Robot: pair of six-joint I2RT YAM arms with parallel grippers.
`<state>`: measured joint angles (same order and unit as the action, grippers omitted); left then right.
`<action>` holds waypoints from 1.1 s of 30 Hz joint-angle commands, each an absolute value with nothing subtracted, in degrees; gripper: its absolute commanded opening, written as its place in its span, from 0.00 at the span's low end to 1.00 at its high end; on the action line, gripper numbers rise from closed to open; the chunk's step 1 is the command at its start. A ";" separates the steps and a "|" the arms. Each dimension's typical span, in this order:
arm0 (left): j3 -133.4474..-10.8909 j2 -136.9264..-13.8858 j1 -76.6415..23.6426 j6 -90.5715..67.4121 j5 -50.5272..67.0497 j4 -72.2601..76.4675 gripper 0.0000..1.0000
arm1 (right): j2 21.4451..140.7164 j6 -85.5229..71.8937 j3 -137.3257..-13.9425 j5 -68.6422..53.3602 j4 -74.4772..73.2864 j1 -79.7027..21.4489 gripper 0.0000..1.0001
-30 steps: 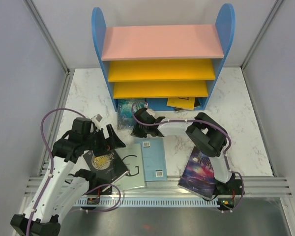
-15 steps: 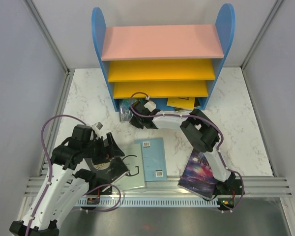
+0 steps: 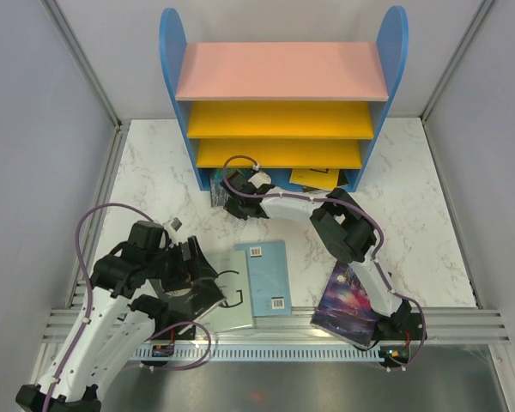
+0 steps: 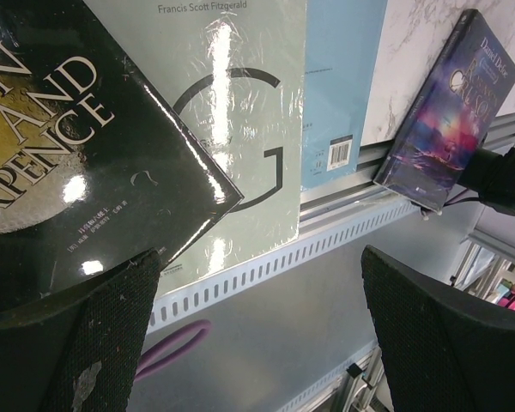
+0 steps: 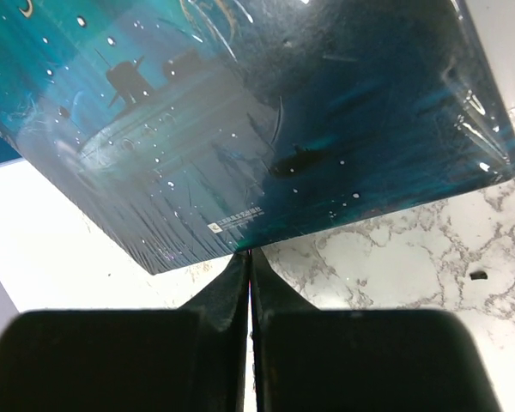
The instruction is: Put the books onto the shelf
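Two right jaws are pressing closed, tips touching the edge of the teal book (image 5: 240,112) at the foot of the shelf (image 3: 283,73), 12 o'clock on the white marble counter (image 3: 429,197). The left jaws are gaping wide over the black book (image 4: 60,163) lettered "AND …XPENCE". At its 3 o'clock, a pale-green book (image 4: 240,112) is showing "Francis Scott Fitzgerald".

Six books; four low in the top view: black book (image 4: 60,154), pale green book (image 3: 234,302), light blue book (image 3: 269,273), purple galaxy book (image 3: 350,298); two at centre: teal book (image 5: 240,112), yellow book (image 3: 316,178); one bookcase (image 3: 283,73); two arms: left arm (image 3: 103,319), right arm (image 3: 354,239)
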<state>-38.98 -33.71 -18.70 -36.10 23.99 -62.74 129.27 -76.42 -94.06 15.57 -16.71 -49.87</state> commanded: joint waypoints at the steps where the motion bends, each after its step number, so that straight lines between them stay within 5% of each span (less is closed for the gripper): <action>1: -38.76 -32.70 -18.90 -34.19 24.08 -63.19 0.99 | 130.25 -73.12 -98.43 21.71 -13.27 -46.93 0.00; 20: -39.55 -29.62 -18.90 -38.41 22.77 -62.67 1.00 | 127.18 -56.61 -102.75 40.68 -13.36 -49.56 0.00; 33: -34.37 -29.36 -18.90 -40.25 23.03 -59.50 0.99 | 121.73 -64.95 -81.31 45.62 -11.78 -55.98 0.00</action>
<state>-35.11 -30.33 -18.76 -38.02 23.03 -61.14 126.34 -74.83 -85.58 23.97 -7.16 -52.05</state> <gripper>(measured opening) 0.994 0.001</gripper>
